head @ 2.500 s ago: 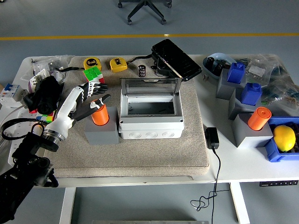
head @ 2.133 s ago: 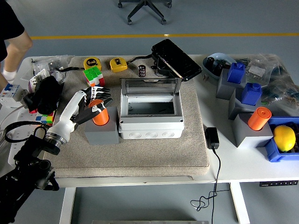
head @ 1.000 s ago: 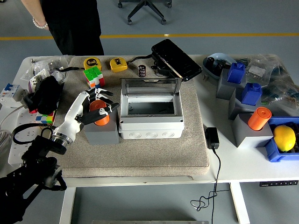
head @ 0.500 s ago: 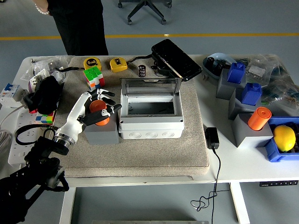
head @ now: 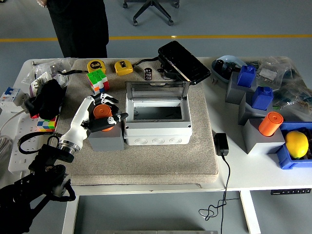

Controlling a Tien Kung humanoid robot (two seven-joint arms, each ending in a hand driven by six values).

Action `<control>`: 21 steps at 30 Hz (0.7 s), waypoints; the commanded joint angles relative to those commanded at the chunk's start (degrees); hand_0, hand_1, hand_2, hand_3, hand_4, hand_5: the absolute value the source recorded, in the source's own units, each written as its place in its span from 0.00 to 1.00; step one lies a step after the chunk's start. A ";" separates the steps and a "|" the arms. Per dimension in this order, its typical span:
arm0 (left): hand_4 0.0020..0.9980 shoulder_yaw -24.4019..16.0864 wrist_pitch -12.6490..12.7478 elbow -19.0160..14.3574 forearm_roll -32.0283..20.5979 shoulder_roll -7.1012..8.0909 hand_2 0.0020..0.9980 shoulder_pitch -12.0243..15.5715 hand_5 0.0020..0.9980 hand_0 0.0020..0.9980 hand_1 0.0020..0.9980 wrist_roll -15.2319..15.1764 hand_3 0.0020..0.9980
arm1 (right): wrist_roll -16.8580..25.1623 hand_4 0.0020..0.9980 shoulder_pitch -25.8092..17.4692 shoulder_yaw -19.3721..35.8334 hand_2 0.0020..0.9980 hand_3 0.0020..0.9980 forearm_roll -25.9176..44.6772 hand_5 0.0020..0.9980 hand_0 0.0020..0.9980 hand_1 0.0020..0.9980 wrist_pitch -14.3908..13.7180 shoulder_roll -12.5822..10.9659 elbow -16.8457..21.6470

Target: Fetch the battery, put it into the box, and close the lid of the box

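Note:
An orange cylindrical battery (head: 103, 117) stands in a grey holder block (head: 105, 139) on the beige mat, just left of the box. My left hand (head: 108, 110) has its fingers (head: 110, 101) curled over the battery's top and its thumb across the battery's front. The battery still sits in the holder. The grey box (head: 157, 127) is open, with its clear lid (head: 156, 89) standing upright at the back and a dark interior. My right hand is out of view.
A Rubik's cube (head: 96, 79), two yellow tape measures (head: 123, 67) and a black device (head: 183, 61) lie behind the box. A second orange cylinder (head: 270, 123), blue blocks and a lemon (head: 296, 144) are at the right. A person (head: 80, 24) stands at the far left.
My left hand moved right from beside the battery and closed its fingers around it. A person walked in along the table's far side.

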 joint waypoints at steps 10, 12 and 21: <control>1.00 1.60 0.10 1.13 -2.79 -0.13 0.35 -1.14 0.06 0.25 0.37 -0.56 0.38 | 0.02 0.92 -0.06 -0.15 0.58 0.52 0.08 0.45 0.60 0.59 0.01 0.08 0.00; 1.00 1.85 0.16 1.40 -3.32 -0.21 0.35 -1.36 0.06 0.25 0.37 -0.77 0.38 | 0.03 0.92 -0.06 -0.18 0.58 0.52 0.09 0.45 0.60 0.59 0.00 0.09 0.02; 1.00 2.79 0.53 2.00 -5.49 -0.25 0.29 -1.97 0.06 0.09 0.26 -1.67 0.30 | 0.07 0.92 -0.07 -0.07 0.57 0.52 0.09 0.45 0.60 0.59 -0.06 0.07 -0.04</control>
